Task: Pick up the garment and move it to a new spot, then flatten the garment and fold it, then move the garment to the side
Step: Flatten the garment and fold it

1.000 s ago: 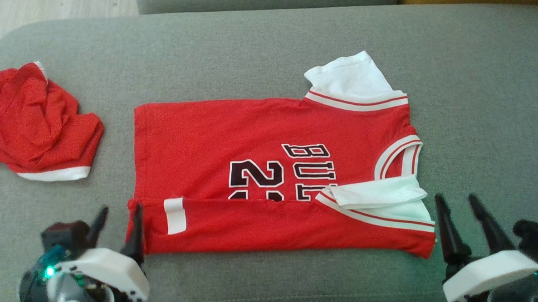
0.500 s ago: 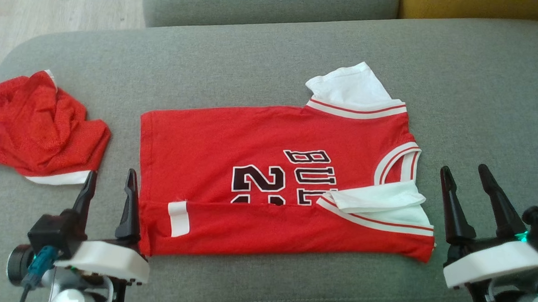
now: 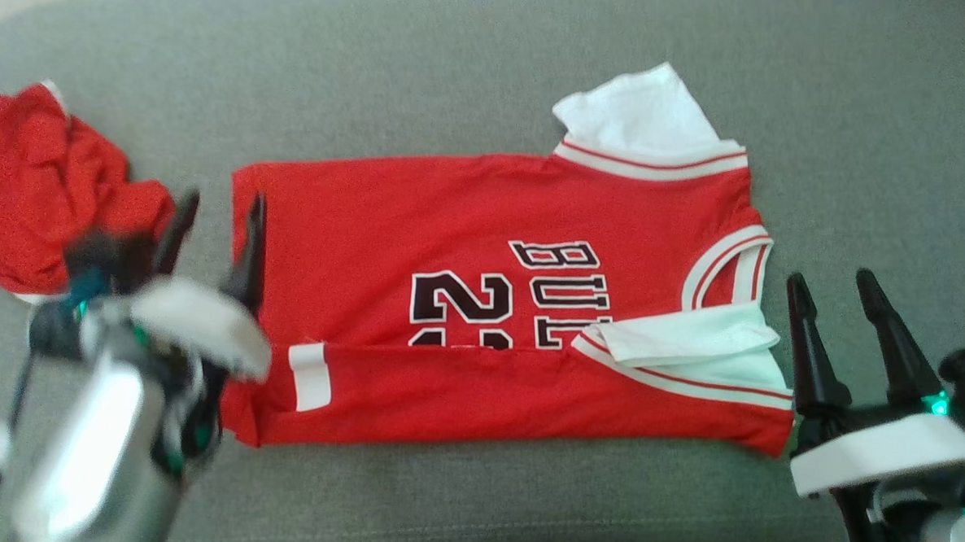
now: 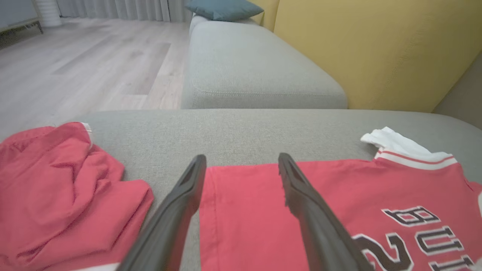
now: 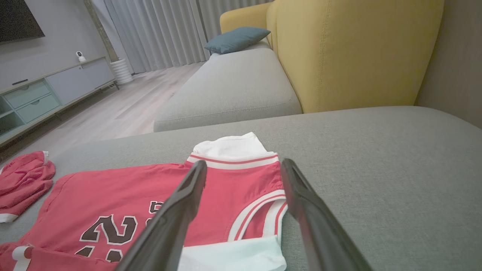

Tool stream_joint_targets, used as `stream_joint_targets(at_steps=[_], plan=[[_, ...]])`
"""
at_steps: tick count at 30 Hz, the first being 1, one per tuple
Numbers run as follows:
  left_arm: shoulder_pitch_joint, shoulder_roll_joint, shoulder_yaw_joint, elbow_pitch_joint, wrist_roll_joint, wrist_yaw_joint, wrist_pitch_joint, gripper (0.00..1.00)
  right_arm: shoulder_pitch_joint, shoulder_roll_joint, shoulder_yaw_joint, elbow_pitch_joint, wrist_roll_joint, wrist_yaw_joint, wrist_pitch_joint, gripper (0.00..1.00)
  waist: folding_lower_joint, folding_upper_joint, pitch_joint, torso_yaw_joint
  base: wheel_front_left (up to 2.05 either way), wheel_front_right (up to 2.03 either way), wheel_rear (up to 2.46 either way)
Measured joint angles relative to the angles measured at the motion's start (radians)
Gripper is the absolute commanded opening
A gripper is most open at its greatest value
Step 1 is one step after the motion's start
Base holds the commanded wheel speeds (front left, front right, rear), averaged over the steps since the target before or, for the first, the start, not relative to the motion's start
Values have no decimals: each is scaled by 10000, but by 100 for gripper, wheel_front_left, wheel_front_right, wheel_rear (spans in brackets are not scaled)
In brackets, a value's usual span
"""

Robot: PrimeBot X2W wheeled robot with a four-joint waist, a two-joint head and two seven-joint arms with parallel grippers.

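So, jersey (image 3: 483, 263) has its near edge folded.
Left gripper (image 3: 223, 203), right gripper (image 3: 831, 278) spread empty at either end, probably for the far edge.

Work surface: a grey fabric sofa seat (image 5: 376, 158). Behind it stand a second grey seat section (image 5: 233, 86) and a yellow upholstered backrest (image 5: 357, 49); a teal cushion (image 5: 237, 38) lies at the far end. The floor (image 4: 94, 67) is pale wood plank. Grey curtains (image 5: 158, 30) hang full-length at the rear. A low sideboard (image 5: 56, 86) with drawers stands along the wall, beneath a dark screen (image 5: 19, 19).
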Motion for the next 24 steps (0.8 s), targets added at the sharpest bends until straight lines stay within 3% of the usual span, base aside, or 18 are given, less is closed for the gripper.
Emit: stream_joint_targets(at_steps=[6, 13, 19, 20, 22, 23, 24], plan=[[-2477, -105, 40, 2851, -706, -1037, 894, 100, -544, 19, 257, 69, 0, 0, -15, 100, 0, 0, 722, -203, 0, 0, 0], [-4200, -17, 105, 6008, -1014, -1622, 1576, 100, -697, 71, 341, 376, 90, 0, -192, 100, 1, 0, 1328, -665, 0, 0, 0], [-5105, 12, 186, 7708, -1404, -2247, 1778, 100, -769, 138, 305, 583, 163, 0, -267, 100, 1, 0, 1643, -892, 0, 0, 0], [-5241, 6, 224, 7879, -1538, -2355, 1858, 81, -853, 146, 303, 625, 167, 0, -267, 100, 1, 0, 1664, -899, 0, 0, 0], [-5429, -54, 343, 8144, -1710, -2449, 1881, 14, -1035, 144, 274, 692, 232, 0, -238, 100, 1, 0, 1684, -890, 0, 0, 0], [-5473, -77, 334, 8238, -1708, -2502, 1879, 0, -1127, 140, 255, 719, 274, 0, -165, 100, 1, 0, 1688, -873, 0, 0, 0], [-5492, -109, 324, 8299, -1708, -2594, 1781, 0, -1212, 123, 244, 727, 316, 0, -123, 100, 1, 0, 1698, -854, 0, 0, 0]])
